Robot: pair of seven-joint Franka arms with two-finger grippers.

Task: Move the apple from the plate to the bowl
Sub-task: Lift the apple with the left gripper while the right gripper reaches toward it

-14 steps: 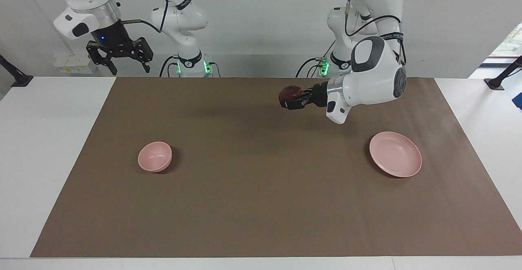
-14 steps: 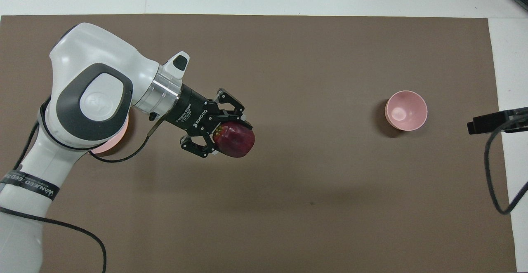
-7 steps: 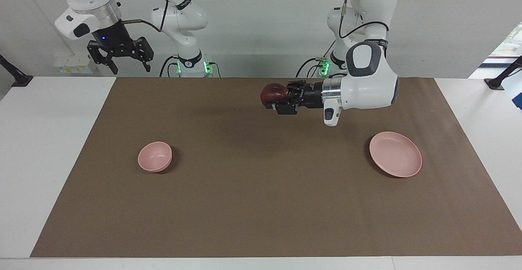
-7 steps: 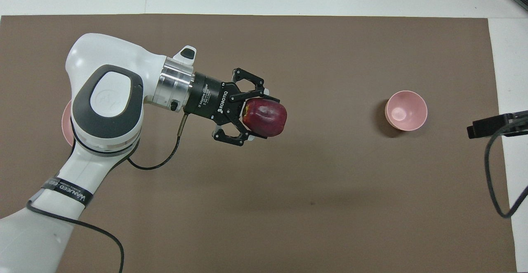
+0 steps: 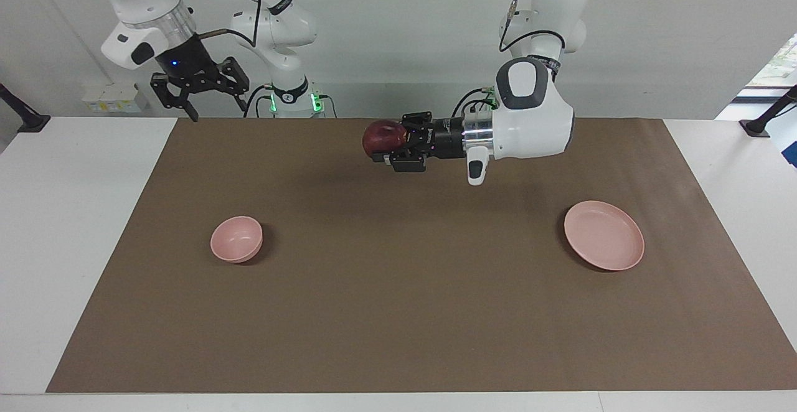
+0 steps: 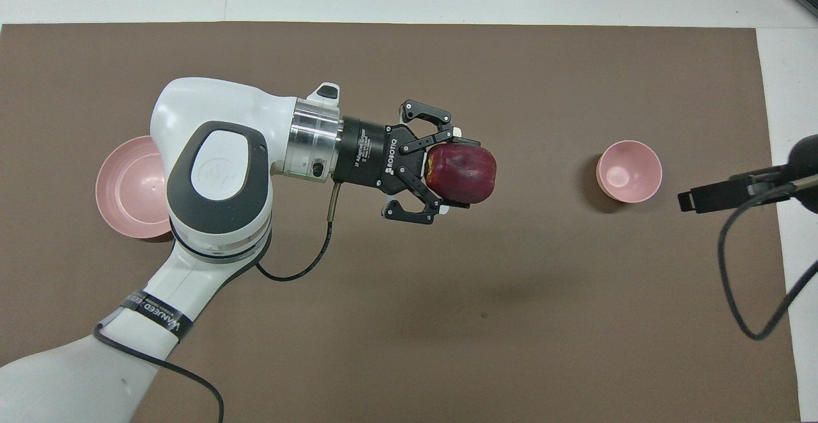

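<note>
One apple (image 5: 381, 137) clamped in left pincer (image 5: 389, 144) over brown mat (image 5: 398, 312), bowl (image 5: 236, 239) & plate (image 5: 604, 235) unblocked, right pincer (image 5: 210, 102) released.

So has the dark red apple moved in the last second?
Yes. The dark red apple, held in the left gripper, has travelled from the flat pink plate toward the small deep pink bowl.

My left arm stretches out level above the brown mat, wrist turned sideways, and my left gripper (image 5: 390, 144) is clamped on the small round dark red apple (image 6: 461, 174), carrying it in the air over the middle of the mat. My right arm moves raised in from its own end, right gripper (image 5: 202, 93) pointing down, its black fingers spread apart.
</note>
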